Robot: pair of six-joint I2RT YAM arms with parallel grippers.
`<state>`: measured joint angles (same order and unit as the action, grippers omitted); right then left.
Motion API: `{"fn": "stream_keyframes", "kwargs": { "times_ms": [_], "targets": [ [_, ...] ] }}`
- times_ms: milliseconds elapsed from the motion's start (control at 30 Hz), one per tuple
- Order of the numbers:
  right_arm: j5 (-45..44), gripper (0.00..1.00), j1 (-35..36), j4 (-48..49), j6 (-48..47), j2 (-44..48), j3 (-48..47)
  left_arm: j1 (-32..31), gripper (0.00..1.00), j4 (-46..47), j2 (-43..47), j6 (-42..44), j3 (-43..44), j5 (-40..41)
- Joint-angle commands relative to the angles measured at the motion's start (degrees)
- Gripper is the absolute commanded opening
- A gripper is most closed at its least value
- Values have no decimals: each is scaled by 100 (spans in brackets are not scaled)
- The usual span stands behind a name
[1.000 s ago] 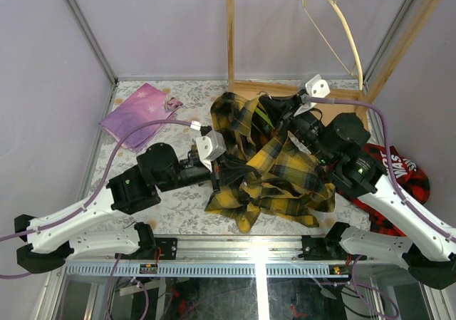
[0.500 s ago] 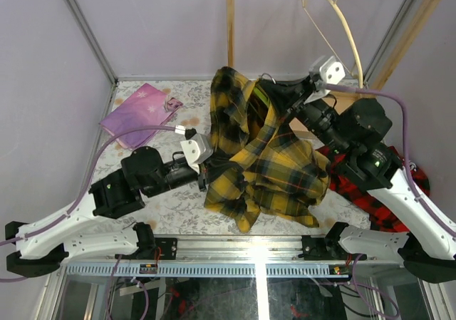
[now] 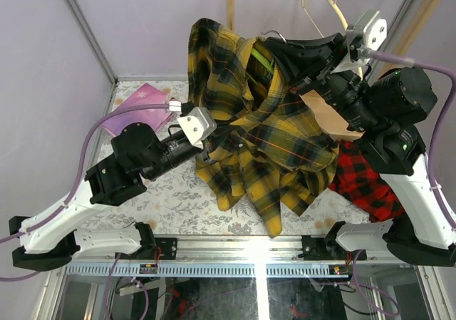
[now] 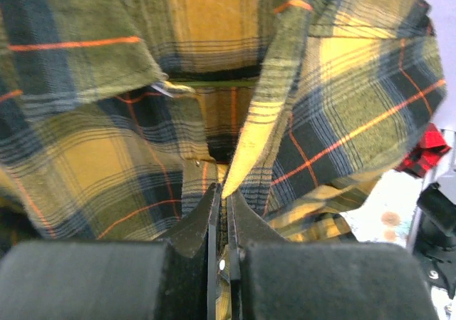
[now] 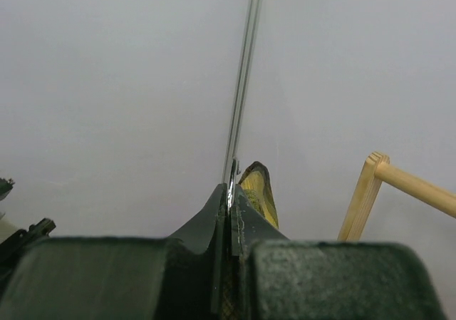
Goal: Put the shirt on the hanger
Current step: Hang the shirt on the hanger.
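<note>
We observe the shirt (image 3: 263, 142) hanging at frame centre; left fingers (image 4: 219, 204) pinch its fabric and right fingers (image 5: 224, 200) pinch the green hanger's hook.

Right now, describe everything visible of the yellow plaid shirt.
The shirt is soft yellow-and-black plaid flannel with thin orange lines, collar at the top. It hangs bunched and open above the table, held high by the right gripper, shut on the hanger's hook near the collar, while the left gripper is shut on a front edge lower down. A slim green hanger shows inside the neck. Its hem dangles beside a red plaid garment.
</note>
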<state>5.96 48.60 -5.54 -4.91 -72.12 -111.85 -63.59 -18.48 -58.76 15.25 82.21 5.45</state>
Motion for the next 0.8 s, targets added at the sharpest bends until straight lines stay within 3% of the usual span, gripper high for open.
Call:
{"fn": "stream_keyframes", "kwargs": {
  "times_ms": [0, 133, 333, 500, 567, 667, 767],
  "targets": [
    [28, 0, -45, 398, -229, 334, -37, 388, 0, -174, 181, 410, 214, 451],
    [-91, 0, -44, 466, -244, 496, 254, 524, 0, -484, 151, 721, 689, 589],
    [-57, 0, -45, 339, -249, 318, -177, 520, 0, -856, -138, 1074, 1585, 679],
    [-10, 0, -48, 487, -97, 418, 123, 530, 1, -858, -121, 628, 1255, -68],
    [-60, 0, -44, 608, -6, 539, 446, 524, 18, -714, -48, 440, 783, -585],
    [-123, 0, -43, 692, 79, 708, 812, 529, 62, -609, 58, 227, 101, -1267],
    [-158, 0, -49, 577, 123, 917, 1080, 529, 79, -482, 309, 40, -417, -1337]
  ]
}}
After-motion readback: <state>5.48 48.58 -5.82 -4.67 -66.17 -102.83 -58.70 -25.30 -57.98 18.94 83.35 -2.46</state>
